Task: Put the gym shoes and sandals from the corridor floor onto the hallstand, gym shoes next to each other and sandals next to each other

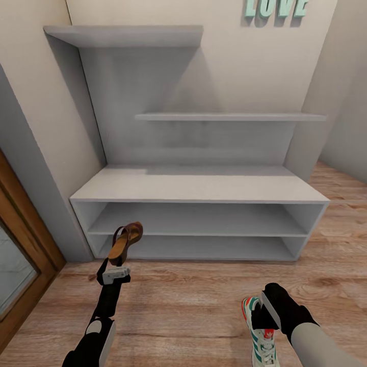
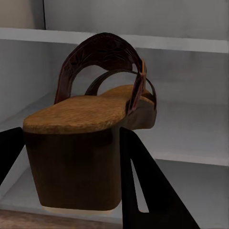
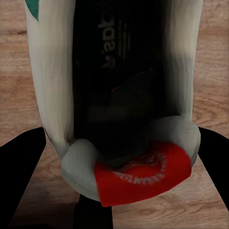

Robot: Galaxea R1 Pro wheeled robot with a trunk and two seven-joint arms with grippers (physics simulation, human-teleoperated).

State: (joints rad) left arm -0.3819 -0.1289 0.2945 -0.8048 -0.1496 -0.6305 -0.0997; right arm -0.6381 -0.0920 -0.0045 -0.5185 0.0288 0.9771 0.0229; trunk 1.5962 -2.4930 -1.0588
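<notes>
My left gripper [image 1: 118,261] is shut on the heel of a brown sandal [image 1: 126,241], which it holds up, toe raised, in front of the left end of the lower shelves of the pale grey hallstand [image 1: 204,186]. In the left wrist view the sandal [image 2: 90,114] sits between the black fingers [image 2: 143,191], with the hallstand shelves [image 2: 191,129] just behind. My right gripper [image 1: 266,312] is shut on the heel of a white gym shoe [image 1: 263,342] with teal and red trim, over the corridor floor [image 1: 193,306] at the front right. In the right wrist view the gym shoe [image 3: 138,176] shows a red heel tab.
A wooden door frame with a glass pane [image 1: 20,244] stands at the left, close to the hallstand's left end. Teal letters [image 1: 278,7] hang on the wall above. Both low shelves and the broad top of the hallstand are bare. A wall corner closes in at the right.
</notes>
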